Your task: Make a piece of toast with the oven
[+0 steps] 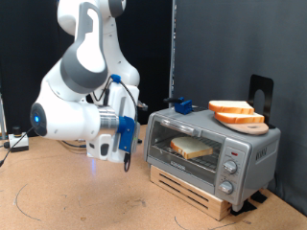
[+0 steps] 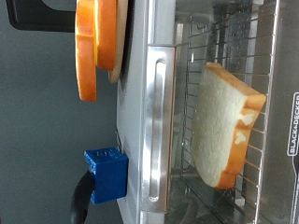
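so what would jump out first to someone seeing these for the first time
The white robot arm, its gripper hanging just off the exterior view's left of the toaster oven. Next, the piece of toast on the rack behind the shut glass door. Then the bread slices stacked on a round wooden board on the oven's roof, beside a blue block.

A robot lab: black curtain backdrop, plywood bench, loose cables.
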